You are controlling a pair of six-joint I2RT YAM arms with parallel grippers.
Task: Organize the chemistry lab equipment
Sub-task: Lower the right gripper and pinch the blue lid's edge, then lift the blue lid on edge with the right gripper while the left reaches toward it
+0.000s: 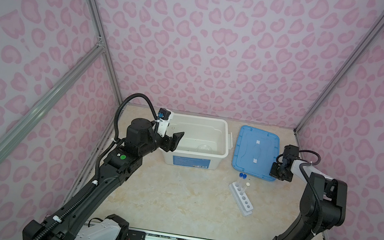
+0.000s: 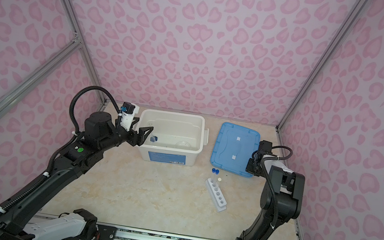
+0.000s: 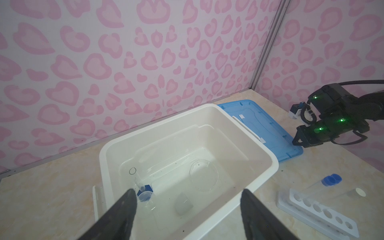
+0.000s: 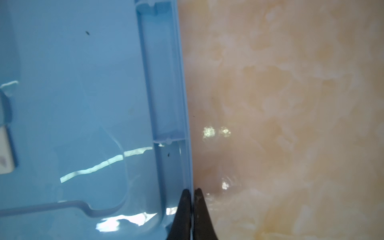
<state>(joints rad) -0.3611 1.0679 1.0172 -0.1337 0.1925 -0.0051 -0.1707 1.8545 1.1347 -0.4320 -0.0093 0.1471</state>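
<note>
Right gripper (image 4: 192, 192) clamps the flat blue plastic lid (image 4: 83, 93) at its rim: probably light, stiff, slippery. Left gripper (image 3: 188, 193) stands open.

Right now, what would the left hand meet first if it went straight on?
Can't be told whether it would be something at the white bin or something beyond it, straight ahead of the open left hand; depth and the hand's line are unclear.

Readable text: none.
Near wall of white bin (image 1: 167, 157): blue sticker (image 1: 190, 162), print and barcode too small to read.
</note>
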